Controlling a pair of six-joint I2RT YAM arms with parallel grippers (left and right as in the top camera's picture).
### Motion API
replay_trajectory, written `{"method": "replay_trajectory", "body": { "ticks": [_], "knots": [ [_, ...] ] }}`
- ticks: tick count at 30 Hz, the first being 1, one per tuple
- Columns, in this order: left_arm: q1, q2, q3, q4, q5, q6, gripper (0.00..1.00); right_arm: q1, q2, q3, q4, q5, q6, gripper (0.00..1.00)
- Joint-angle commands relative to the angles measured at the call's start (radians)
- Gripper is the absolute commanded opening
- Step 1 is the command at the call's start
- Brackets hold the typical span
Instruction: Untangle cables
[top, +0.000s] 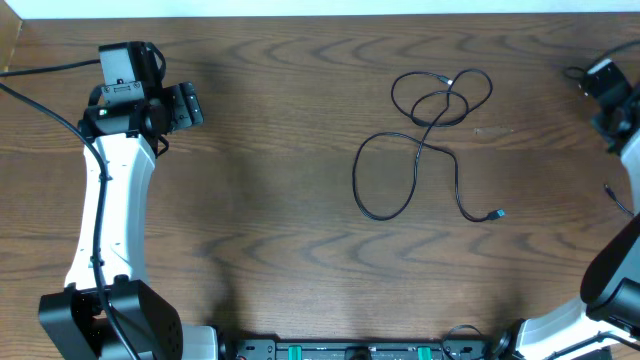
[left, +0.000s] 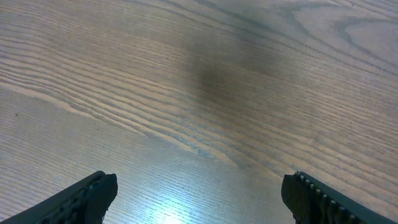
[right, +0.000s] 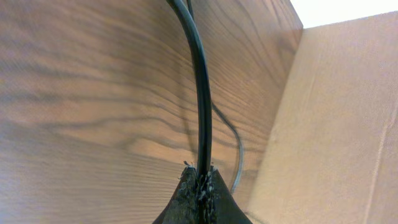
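The left gripper (left: 200, 190) hangs wide open over the wood table (top: 280, 200) at 10 o'clock. The right gripper (right: 199, 184), at 2 o'clock, is pinched on one black cable (right: 200, 93). The tangled cables (top: 422, 143) lie at 1 o'clock with three loops and one plug (top: 498, 214) showing; how many strands there are I cannot tell.

Black cables (top: 421, 143) (blue plug tip (top: 498, 214)), brown wood-grain table (top: 300, 200), tan cardboard wall (right: 336, 112).
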Motion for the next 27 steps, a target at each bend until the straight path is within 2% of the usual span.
{"method": "replay_trajectory", "body": {
  "ticks": [1, 3, 8, 11, 17, 20, 21, 22, 23, 27],
  "knots": [
    [0.003, -0.014, -0.005, -0.003, -0.005, -0.005, 0.9, -0.073, 0.02, 0.001, 0.026, -0.093, -0.296, 0.01],
    [0.003, -0.014, -0.005, -0.004, -0.005, -0.005, 0.9, -0.104, 0.033, 0.001, 0.034, -0.094, -0.371, 0.01],
    [0.003, -0.014, -0.006, -0.003, -0.005, -0.005, 0.9, -0.22, 0.102, 0.001, 0.063, -0.101, -0.701, 0.01],
    [0.003, -0.014, -0.006, -0.003, -0.005, -0.005, 0.9, -0.273, 0.163, 0.001, 0.102, -0.101, -0.796, 0.01],
    [0.003, -0.014, -0.006, -0.004, -0.006, -0.005, 0.9, -0.321, 0.241, 0.001, 0.114, -0.117, -0.827, 0.01],
    [0.003, -0.014, -0.005, -0.004, -0.005, -0.005, 0.9, -0.32, 0.241, 0.001, 0.115, -0.165, -0.776, 0.01],
    [0.003, -0.014, -0.005, -0.003, -0.005, -0.005, 0.9, -0.319, 0.241, 0.001, 0.116, -0.179, -0.744, 0.08],
    [0.003, -0.014, -0.006, -0.004, -0.006, -0.005, 0.9, -0.317, 0.241, 0.001, 0.114, -0.19, -0.72, 0.6],
    [0.003, -0.014, -0.006, -0.004, -0.005, -0.005, 0.9, -0.312, 0.241, 0.002, 0.108, -0.206, -0.672, 0.99],
    [0.003, -0.014, -0.005, -0.004, -0.005, -0.005, 0.9, -0.278, 0.226, 0.001, 0.021, -0.266, -0.601, 0.99]
  ]
}}
